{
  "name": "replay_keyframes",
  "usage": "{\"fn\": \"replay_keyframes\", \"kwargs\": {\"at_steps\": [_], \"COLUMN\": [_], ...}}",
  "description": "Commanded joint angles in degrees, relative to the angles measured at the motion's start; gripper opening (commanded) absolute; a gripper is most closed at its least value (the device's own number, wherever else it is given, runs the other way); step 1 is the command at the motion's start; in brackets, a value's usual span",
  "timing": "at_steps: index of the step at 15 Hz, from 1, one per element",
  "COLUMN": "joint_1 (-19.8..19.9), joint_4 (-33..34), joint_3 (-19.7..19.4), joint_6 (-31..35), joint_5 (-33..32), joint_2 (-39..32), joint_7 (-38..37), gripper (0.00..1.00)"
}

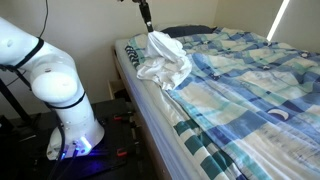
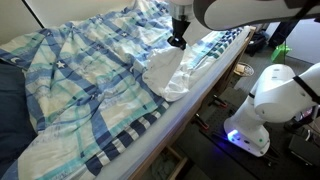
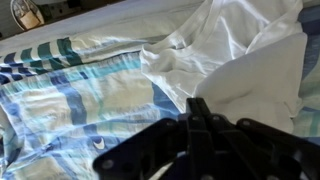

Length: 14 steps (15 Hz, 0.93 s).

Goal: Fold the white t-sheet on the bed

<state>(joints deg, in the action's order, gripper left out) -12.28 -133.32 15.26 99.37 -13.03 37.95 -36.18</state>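
Note:
The white t-shirt [image 1: 166,58] lies bunched near the edge of the bed, and one corner rises in a peak to my gripper [image 1: 149,27]. In both exterior views the gripper [image 2: 178,42] is directly above the shirt [image 2: 170,74] and points down at it. In the wrist view the two dark fingers [image 3: 197,108] are pressed together against the white cloth [image 3: 240,55]. The cloth pinched between the tips is hidden by the fingers.
The bed is covered by a blue and white checked sheet [image 1: 250,75] [image 2: 90,70], rumpled. A dark pillow [image 1: 190,31] lies at the head. The robot's white base [image 1: 62,95] stands beside the bed edge [image 2: 200,95].

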Motion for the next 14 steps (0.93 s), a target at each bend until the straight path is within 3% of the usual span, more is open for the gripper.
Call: {"fn": "replay_keyframes", "kwargs": {"at_steps": [1,6,14], "joint_1": [1.20,1.28,2.67], "joint_4": [-2.45,-4.57,-2.45], "joint_3": [1.18,1.85,3.25], "joint_6": [-1.52,1.85,0.10], "joint_5": [3.46,7.14,6.26], "joint_2": [2.83,2.64,0.85], "joint_7": [2.05,2.71,1.82], "gripper": [0.00,0.00,0.00]}}
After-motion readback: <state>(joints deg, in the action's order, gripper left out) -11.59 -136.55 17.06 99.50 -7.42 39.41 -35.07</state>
